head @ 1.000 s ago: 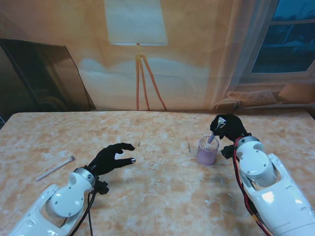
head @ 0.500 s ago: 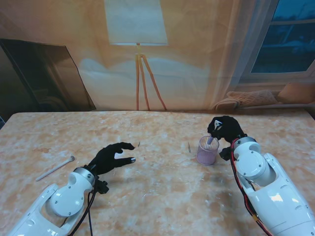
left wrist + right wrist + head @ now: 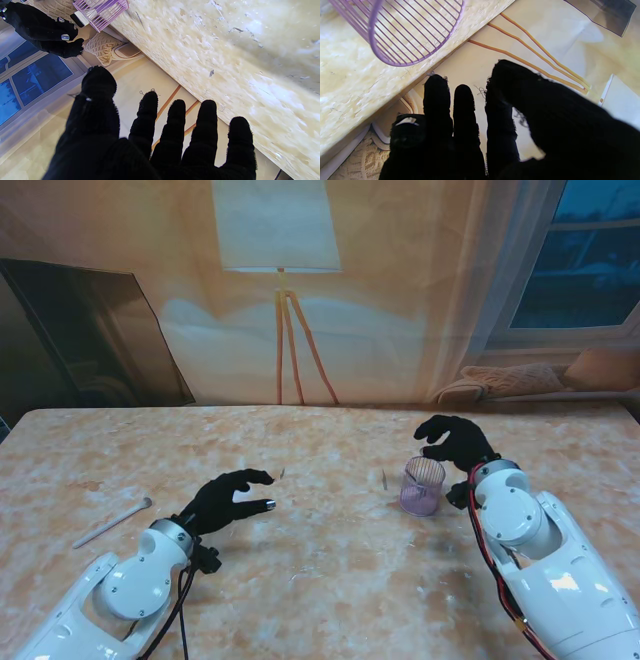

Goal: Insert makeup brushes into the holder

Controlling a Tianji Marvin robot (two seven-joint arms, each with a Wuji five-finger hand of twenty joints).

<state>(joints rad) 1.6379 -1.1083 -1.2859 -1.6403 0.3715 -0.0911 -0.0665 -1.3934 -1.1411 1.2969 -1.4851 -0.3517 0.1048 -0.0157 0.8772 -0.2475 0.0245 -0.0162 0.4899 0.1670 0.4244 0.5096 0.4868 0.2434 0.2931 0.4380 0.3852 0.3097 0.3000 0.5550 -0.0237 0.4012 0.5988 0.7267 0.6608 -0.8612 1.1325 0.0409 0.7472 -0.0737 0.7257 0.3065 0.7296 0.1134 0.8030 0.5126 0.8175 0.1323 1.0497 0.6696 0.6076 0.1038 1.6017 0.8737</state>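
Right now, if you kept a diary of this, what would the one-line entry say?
right hand: open, beside holder | left hand: open, idle | holder: upright, brush inside | spare brush: lying far left on table

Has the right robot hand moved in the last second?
Yes. The right robot hand has opened and shifted slightly left and away from me, now over the far rim of the purple holder.

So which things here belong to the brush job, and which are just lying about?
Job:
- purple wire holder, a brush inside it
- makeup brush lying far left on the table
- right hand, open beside the holder
- left hand, open

Lying about:
- two small slivers, too small to identify
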